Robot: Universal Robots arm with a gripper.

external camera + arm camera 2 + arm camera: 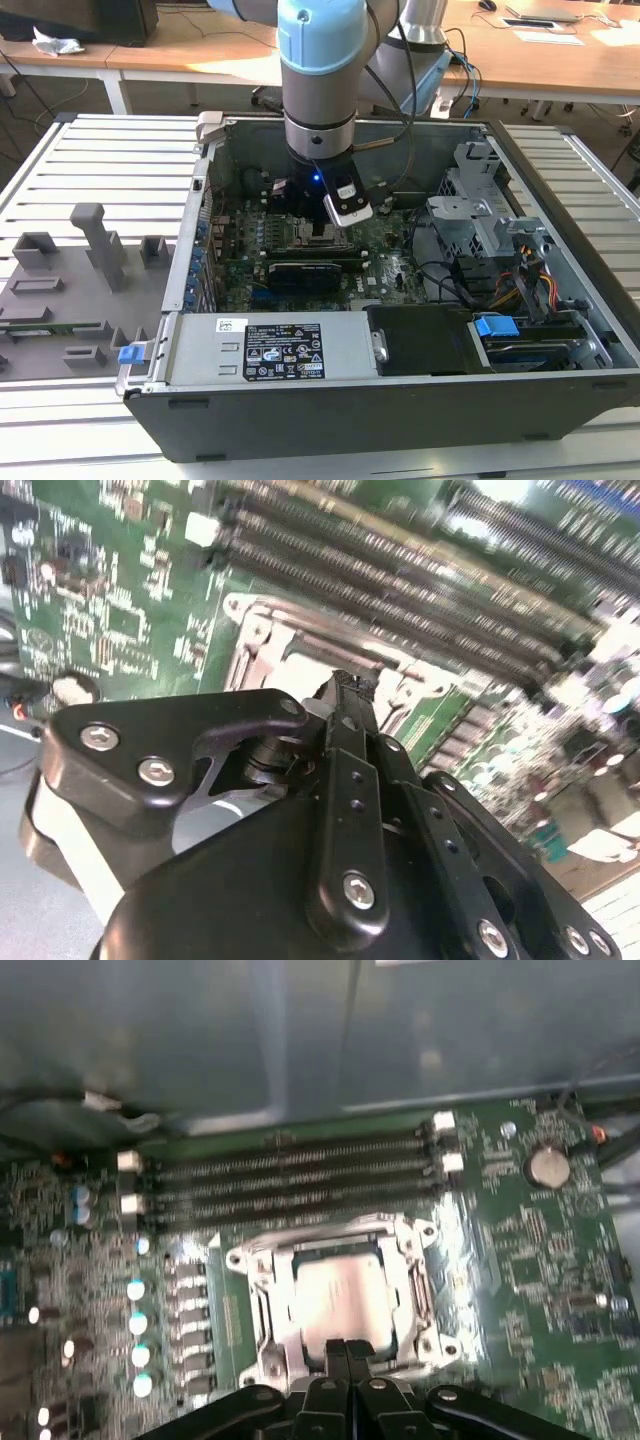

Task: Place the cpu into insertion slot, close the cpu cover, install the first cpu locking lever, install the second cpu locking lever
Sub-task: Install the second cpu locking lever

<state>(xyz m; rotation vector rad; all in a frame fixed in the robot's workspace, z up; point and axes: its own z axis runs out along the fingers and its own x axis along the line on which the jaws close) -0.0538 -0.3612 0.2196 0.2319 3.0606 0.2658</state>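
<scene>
In the first wrist view the cpu lies silver face up in the middle of the green board. The cpu cover, a silver frame, lies flat around it. The insertion slot is hidden under the chip and cover. My gripper hovers at one edge of the cover, its black fingers pressed together with nothing visible between them. The second wrist view shows the shut gripper just over the cover's frame. In the exterior view the gripper hangs inside the open computer case. I cannot make out the locking levers.
Several long black memory slots run beside the socket, and a coin battery sits further off. A power supply, a drive cage and cables crowd the case. Grey fixtures stand at the exterior view's left.
</scene>
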